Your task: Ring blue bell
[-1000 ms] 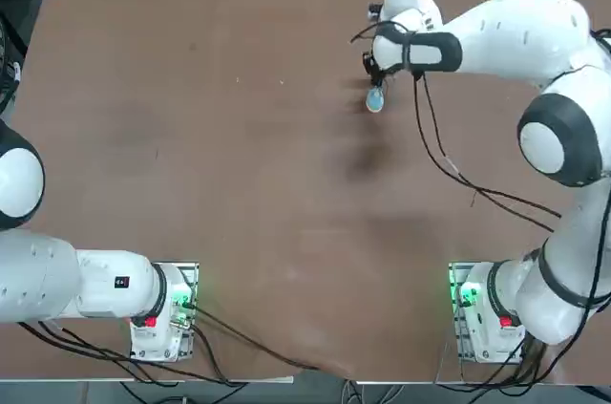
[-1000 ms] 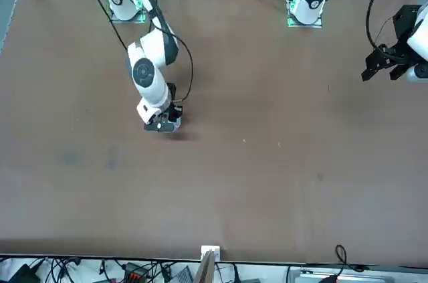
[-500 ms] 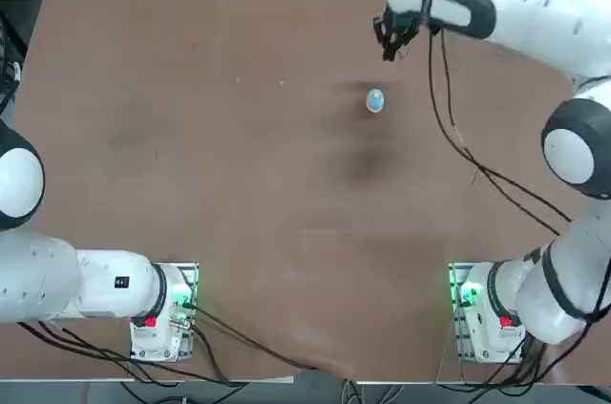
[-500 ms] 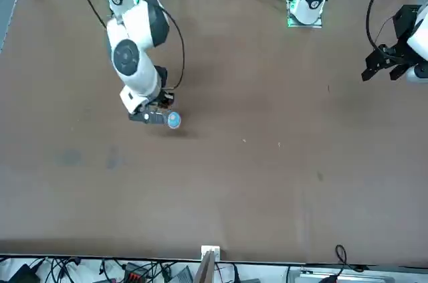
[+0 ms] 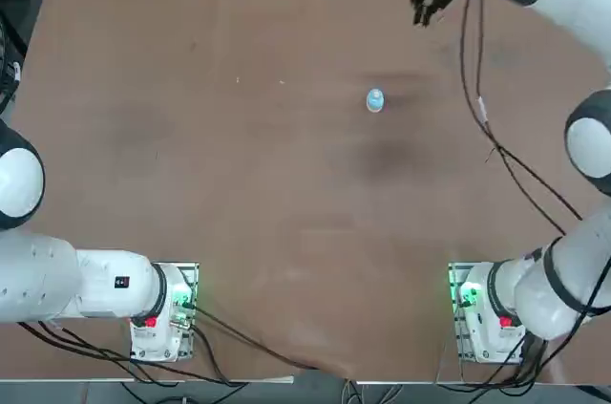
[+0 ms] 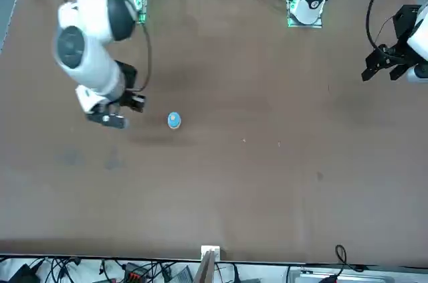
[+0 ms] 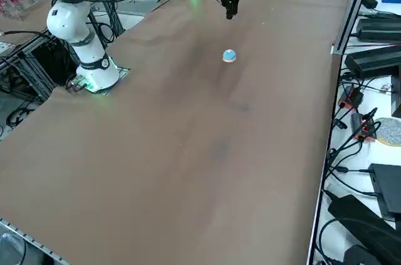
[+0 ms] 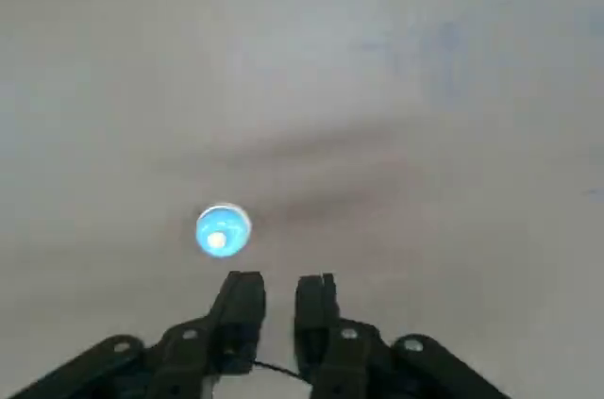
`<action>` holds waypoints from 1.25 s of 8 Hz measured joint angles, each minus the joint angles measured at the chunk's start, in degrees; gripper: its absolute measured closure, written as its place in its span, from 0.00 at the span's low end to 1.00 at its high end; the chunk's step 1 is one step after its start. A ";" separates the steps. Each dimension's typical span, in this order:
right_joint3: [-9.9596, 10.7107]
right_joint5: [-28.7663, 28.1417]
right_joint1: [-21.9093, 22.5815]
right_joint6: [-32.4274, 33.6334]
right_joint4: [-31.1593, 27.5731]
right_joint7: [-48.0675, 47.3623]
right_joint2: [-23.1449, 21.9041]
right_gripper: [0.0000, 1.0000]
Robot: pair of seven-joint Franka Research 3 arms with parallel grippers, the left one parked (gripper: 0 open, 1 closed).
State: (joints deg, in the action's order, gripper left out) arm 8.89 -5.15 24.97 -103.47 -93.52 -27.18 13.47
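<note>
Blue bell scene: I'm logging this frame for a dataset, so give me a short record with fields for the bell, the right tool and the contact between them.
bell: blue bell, standing alone on the brown table
bell state: upright, whitish centre facing up
right tool: raised above the table, off to the bell's side toward the far edge from the robot
fingers: nearly together, with a narrow gap, holding nothing
contact: none; tool and bell are clearly apart
</note>
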 joint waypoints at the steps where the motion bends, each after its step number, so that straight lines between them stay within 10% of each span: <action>1: 0.17 0.25 -2.51 0.69 0.50 2.54 -1.05 0.51; 4: 0.80 0.81 -11.75 3.84 4.87 15.06 -1.39 0.00; 10: -1.31 1.37 -22.93 10.65 8.54 30.72 -4.10 0.00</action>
State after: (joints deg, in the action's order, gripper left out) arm 7.58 -3.78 2.04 -92.82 -84.99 3.54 9.37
